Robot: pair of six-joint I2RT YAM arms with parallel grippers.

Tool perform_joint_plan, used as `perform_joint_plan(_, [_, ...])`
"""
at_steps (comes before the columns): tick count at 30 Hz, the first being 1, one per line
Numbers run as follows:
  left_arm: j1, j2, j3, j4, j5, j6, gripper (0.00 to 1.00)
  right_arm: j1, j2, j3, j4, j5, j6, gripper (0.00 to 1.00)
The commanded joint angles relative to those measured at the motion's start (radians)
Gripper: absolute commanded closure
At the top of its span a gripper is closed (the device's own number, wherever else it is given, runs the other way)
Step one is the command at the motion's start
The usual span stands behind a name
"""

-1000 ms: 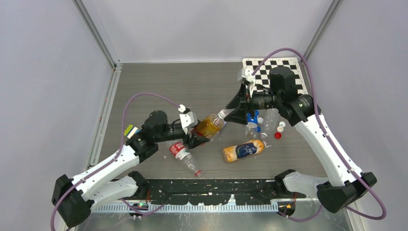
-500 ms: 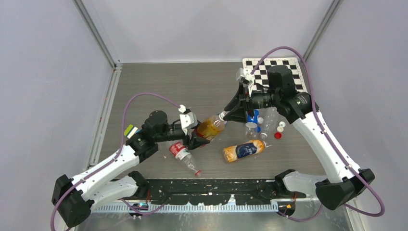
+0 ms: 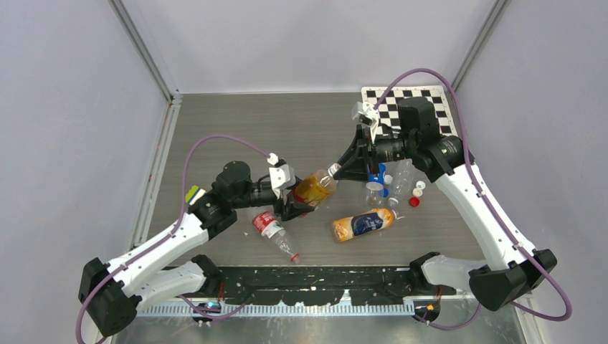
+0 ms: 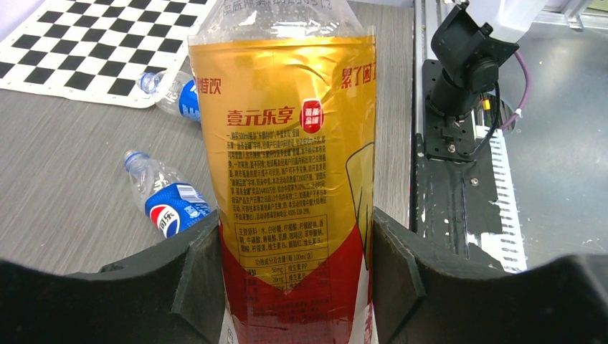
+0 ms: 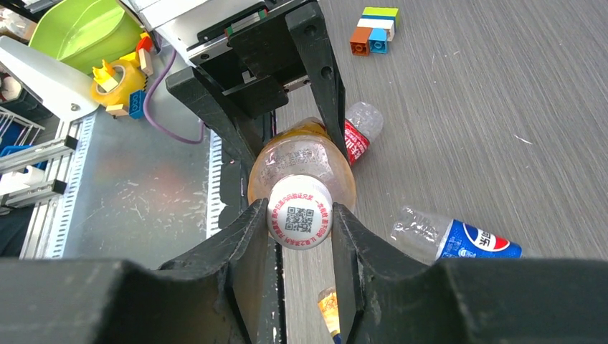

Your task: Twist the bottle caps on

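While the left gripper (image 4: 297, 269) clamps the orange bottle (image 4: 281, 143), the right gripper (image 5: 300, 240) pinches the white cap (image 5: 300, 213) on its neck

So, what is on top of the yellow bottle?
A white cap with a printed code, pinched by the right end effector. The cap covers the mouth and threads of the bottle, so these cannot be seen.

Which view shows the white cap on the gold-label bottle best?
Right wrist: the white cap sits centre frame, end-on, QR code legible, gripped by the right end effector. Top external shows it only as a small white dot at the neck. Left wrist shows just the bottle body; the cap is out of frame.
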Motion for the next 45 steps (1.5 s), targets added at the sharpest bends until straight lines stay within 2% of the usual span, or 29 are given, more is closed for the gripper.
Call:
perform_joint_plan(1, [0.005,0.002,0.061,0.015,-0.006,0.037,1.0,0.001,0.007,0.039,-0.008,-0.023,0.005,0.76])
perform_joint_plan(7, [-0.012,-0.008,0.068,-0.008,-0.129,0.116,1.0,0.002,0.007,0.024,0.007,0.004,0.065,0.9])
perform_joint_plan(10, [-0.058,-0.01,0.068,-0.018,-0.248,0.193,1.0,0.002,-0.002,0.002,0.04,0.046,0.13,0.95])
perform_joint_plan(13, [-0.13,-0.004,0.06,0.003,-0.418,0.266,1.0,0.003,-0.028,-0.05,0.109,0.088,0.269,0.99])
perform_joint_plan(16, [-0.196,0.006,0.035,0.074,-0.562,0.322,1.0,0.004,-0.057,-0.101,0.203,0.166,0.417,0.99])
perform_joint_plan(19, [-0.236,0.033,0.023,0.148,-0.667,0.343,1.0,0.006,-0.075,-0.139,0.225,0.227,0.503,0.99])
perform_joint_plan(26, [-0.33,0.141,0.018,0.34,-0.853,0.427,1.0,0.023,-0.074,-0.185,0.246,0.395,0.741,0.99])
perform_joint_plan(32, [-0.365,0.209,0.005,0.449,-0.967,0.472,1.0,0.026,-0.109,-0.255,0.303,0.503,0.941,0.99])
perform_joint_plan(34, [-0.364,0.211,-0.006,0.453,-0.98,0.459,1.0,0.026,-0.125,-0.258,0.306,0.526,0.965,0.94])
perform_joint_plan(37, [-0.365,0.192,-0.033,0.434,-1.002,0.416,1.0,0.025,-0.146,-0.244,0.278,0.57,0.934,0.73])
perform_joint_plan(38, [-0.364,0.18,-0.044,0.417,-1.006,0.396,1.0,0.024,-0.154,-0.235,0.271,0.576,0.923,0.69])
perform_joint_plan(39, [-0.363,0.166,-0.055,0.395,-1.007,0.376,1.0,0.023,-0.158,-0.229,0.256,0.581,0.894,0.6])
perform_joint_plan(40, [-0.363,0.151,-0.065,0.364,-1.006,0.354,1.0,0.022,-0.163,-0.216,0.248,0.571,0.875,0.56])
perform_joint_plan(41, [-0.362,0.135,-0.077,0.339,-1.005,0.332,1.0,0.021,-0.165,-0.209,0.233,0.563,0.839,0.47])
perform_joint_plan(45, [-0.339,0.066,-0.11,0.226,-0.947,0.218,1.0,0.006,-0.192,-0.2,0.225,0.528,0.757,0.28])
